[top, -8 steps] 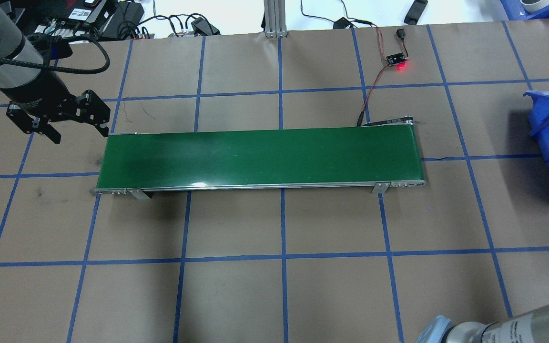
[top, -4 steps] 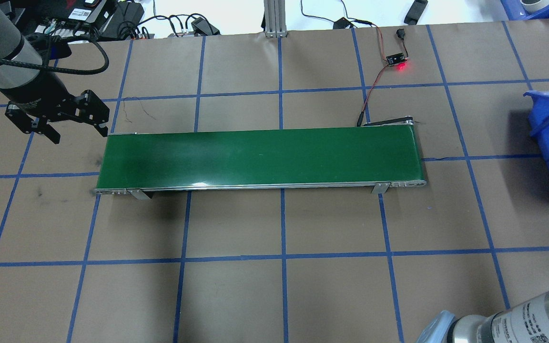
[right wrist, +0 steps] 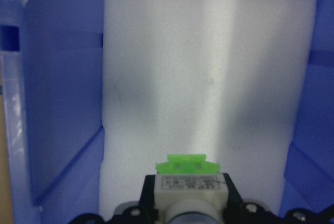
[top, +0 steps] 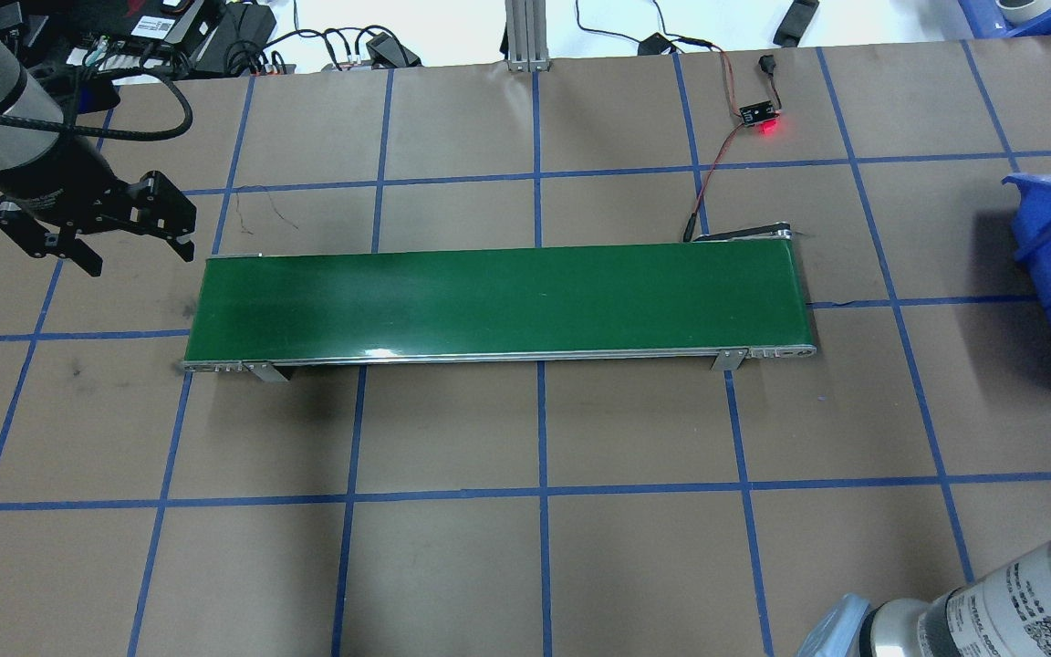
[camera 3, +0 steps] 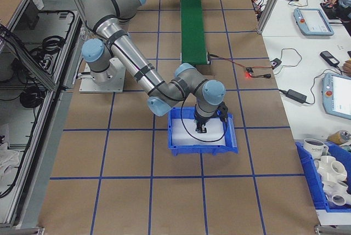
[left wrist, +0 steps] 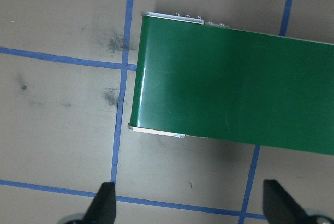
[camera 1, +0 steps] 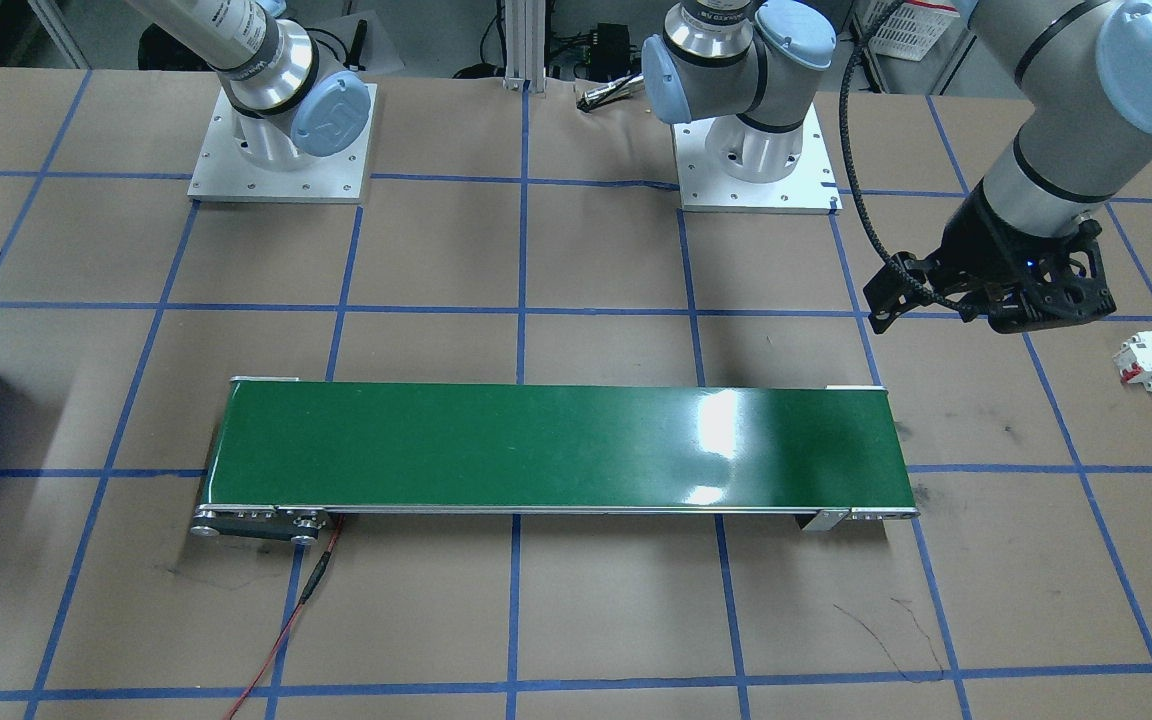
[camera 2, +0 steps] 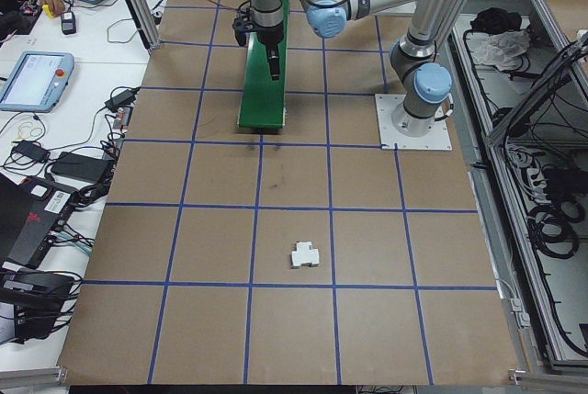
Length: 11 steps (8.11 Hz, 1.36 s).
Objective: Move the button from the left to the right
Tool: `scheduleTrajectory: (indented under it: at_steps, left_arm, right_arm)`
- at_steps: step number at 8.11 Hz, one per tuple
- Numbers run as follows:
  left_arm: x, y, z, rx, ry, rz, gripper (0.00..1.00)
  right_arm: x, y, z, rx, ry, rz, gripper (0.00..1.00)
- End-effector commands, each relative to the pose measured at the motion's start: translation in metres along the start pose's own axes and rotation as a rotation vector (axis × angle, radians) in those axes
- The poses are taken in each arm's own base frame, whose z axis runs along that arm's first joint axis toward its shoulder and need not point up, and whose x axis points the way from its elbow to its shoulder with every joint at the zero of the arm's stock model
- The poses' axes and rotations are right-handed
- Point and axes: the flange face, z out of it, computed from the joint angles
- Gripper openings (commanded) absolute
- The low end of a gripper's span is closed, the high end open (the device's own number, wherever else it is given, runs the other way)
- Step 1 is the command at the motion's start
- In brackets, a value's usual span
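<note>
The button [right wrist: 186, 178], a white block with a light-green top, sits between the jaws of my right gripper [right wrist: 189, 205], which is shut on it. It hangs inside the blue bin [right wrist: 57, 104], just above the white foam floor [right wrist: 209, 67]. In the exterior right view the right gripper [camera 3: 204, 127] reaches down into the same bin [camera 3: 230, 148]. My left gripper [top: 140, 262] hovers open and empty beyond the left end of the green belt [top: 498, 301]. The left wrist view shows its fingertips [left wrist: 106, 204] wide apart, near that belt end [left wrist: 156, 78].
A white rectangular block with red parts [camera 1: 1151, 362] lies on the table on my left side, past the left gripper [camera 1: 946, 318]. A small board with a red light [top: 760, 116] and its wire sit behind the belt. Blue tape lines grid the brown table.
My left gripper has drifted a little further left and back from the belt's end, still open. The right forearm at the lower right has shifted slightly.
</note>
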Motion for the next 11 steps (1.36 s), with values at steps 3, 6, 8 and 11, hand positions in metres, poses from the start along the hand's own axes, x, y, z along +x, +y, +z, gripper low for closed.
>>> scheduleTrajectory:
  at_steps: [3, 6, 8, 11]
  left_arm:
    - [-0.003, 0.001, -0.002, 0.005, 0.001, -0.005, 1.00]
    - [-0.005, 0.000, -0.004, 0.006, -0.001, -0.009, 1.00]
    - [-0.004, 0.000, -0.002, 0.003, -0.001, -0.008, 1.00]
    - [0.001, 0.000, -0.003, 0.000, -0.001, 0.005, 1.00]
  right_arm:
    - [0.001, -0.003, 0.040, -0.016, -0.017, -0.004, 0.02]
    - [-0.001, -0.002, 0.056, -0.012, -0.012, -0.012, 0.22]
    - [-0.001, -0.001, 0.057, -0.011, -0.014, -0.019, 0.52]
    - [0.002, 0.001, 0.040, 0.013, 0.026, -0.049, 0.86]
